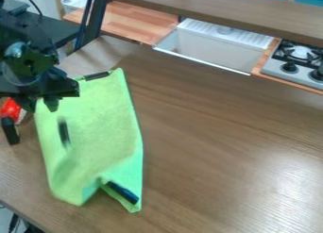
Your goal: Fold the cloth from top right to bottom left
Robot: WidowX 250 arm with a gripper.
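My gripper (37, 131) is at the left, over the left edge of the green cloth (104, 128). It is open, one finger left of the cloth and the other in front of its left part. The cloth lies lengthwise on the left half of the table, narrow at its top right corner. A dark strip (97, 76) marks its top edge. Near the bottom, the cloth is creased and partly turned over, with another dark strip (123, 193) beside a notch in the lower edge. The arm hides part of the cloth's upper left.
The brown wooden table (221, 147) extends right of the cloth. A red object (11, 109) is at the left, partly behind the gripper. Beyond the far edge are a white sink (211, 47) and a stove (296, 62), with a raised wooden shelf (214, 10) above.
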